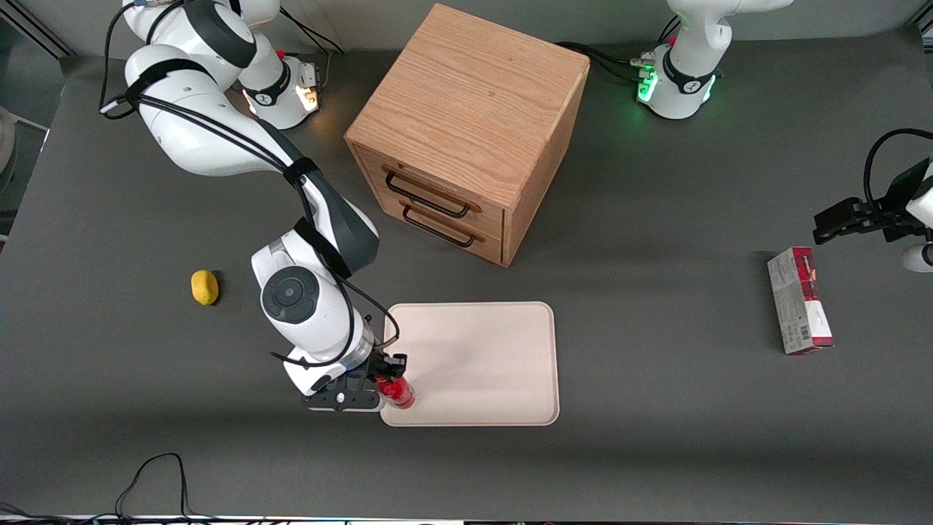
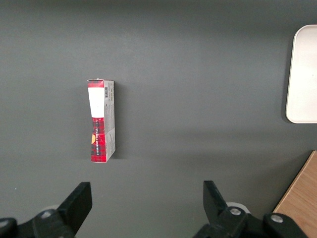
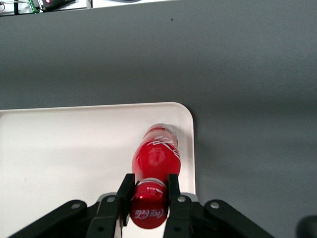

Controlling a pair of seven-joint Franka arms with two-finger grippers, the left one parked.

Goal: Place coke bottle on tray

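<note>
The coke bottle (image 1: 397, 391) is small, all red, with a red cap and white lettering. It stands upright over the cream-beige tray (image 1: 481, 357), at the tray's corner nearest the front camera and the working arm. My gripper (image 1: 385, 378) is shut on the bottle's cap and neck. In the right wrist view the two black fingers press the cap of the coke bottle (image 3: 154, 158) from both sides, with my gripper (image 3: 149, 191) above the tray (image 3: 64, 158). I cannot tell whether the bottle's base touches the tray.
A wooden drawer cabinet (image 1: 466, 131) stands farther from the front camera than the tray. A yellow lemon (image 1: 205, 286) lies toward the working arm's end. A red-and-grey carton (image 1: 799, 300) lies toward the parked arm's end, also in the left wrist view (image 2: 101, 120).
</note>
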